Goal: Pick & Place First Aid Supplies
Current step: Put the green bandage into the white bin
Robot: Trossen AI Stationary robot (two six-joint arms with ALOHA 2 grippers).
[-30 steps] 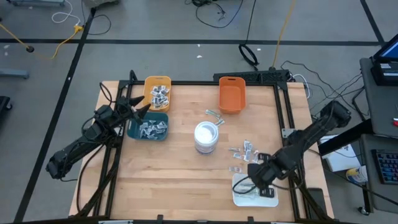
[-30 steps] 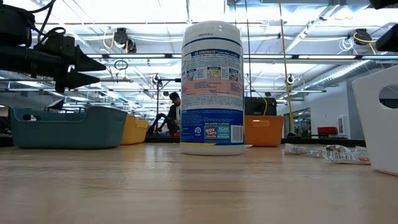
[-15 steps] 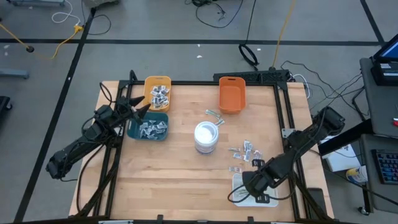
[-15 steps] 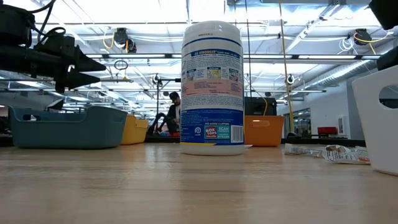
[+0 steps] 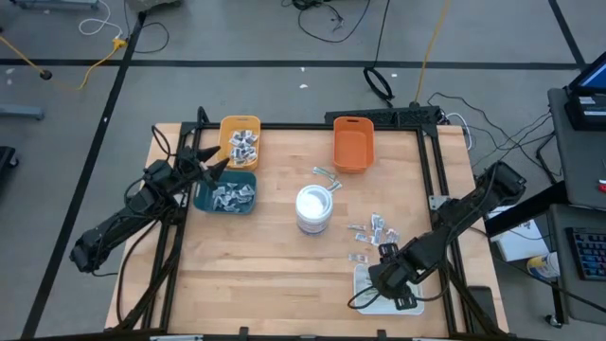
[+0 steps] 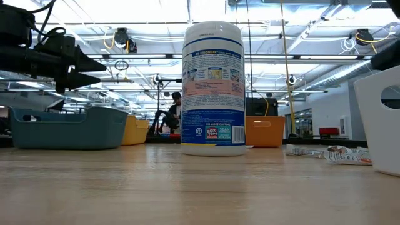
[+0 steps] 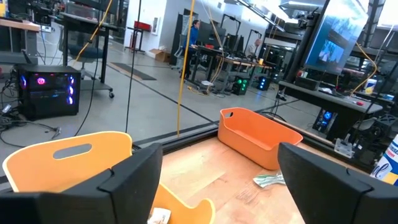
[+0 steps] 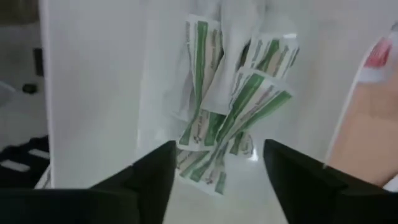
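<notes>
Right gripper (image 8: 214,171) open, empty, over tray (image 5: 365,301) at table's 5 o'clock, green strips (image 8: 227,118) below. Risk: grabbing several overlapped strips. Left gripper (image 5: 220,163) open, idle, 10 o'clock.

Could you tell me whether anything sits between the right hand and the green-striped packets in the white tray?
Nothing visible does. The right hand is open directly over the green-striped packets in the white tray, with only clear space between.
</notes>
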